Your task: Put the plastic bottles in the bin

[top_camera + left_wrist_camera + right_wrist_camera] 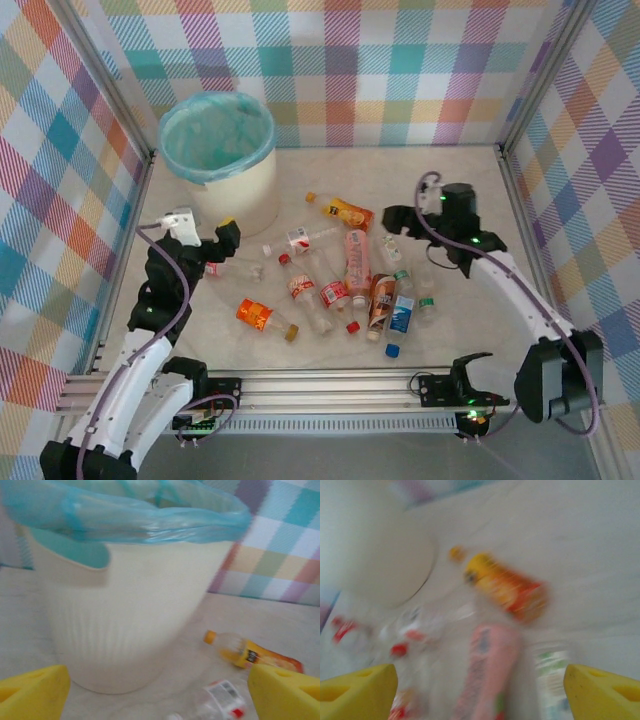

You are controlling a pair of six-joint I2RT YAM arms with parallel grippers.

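"Top external view: where are the bottles (340,280) seen?"

"They are scattered flat on the table (340,170), in the stretch between the left jaws and the right jaws. None is held."

"And the bin (245,190)?"

"It is stood upright just beyond the left jaws. In the left wrist view its ribbed wall (130,615) is seen straight ahead of them, with a teal bag (150,515) folded over the rim."

"How are the left jaws set?"

"Spread wide. Their yellow fingertips (35,692) are seen at both lower corners, and nothing is gripped between them. An orange bottle (252,655) is seen ahead and to the right of them, with a clear bottle (225,697) nearer."

"The right jaws?"

"Also spread, with nothing pinched. The right wrist view is blurred, yet a pink-labelled bottle (487,670) can be made out ahead between the fingertips, with the orange bottle beyond it."
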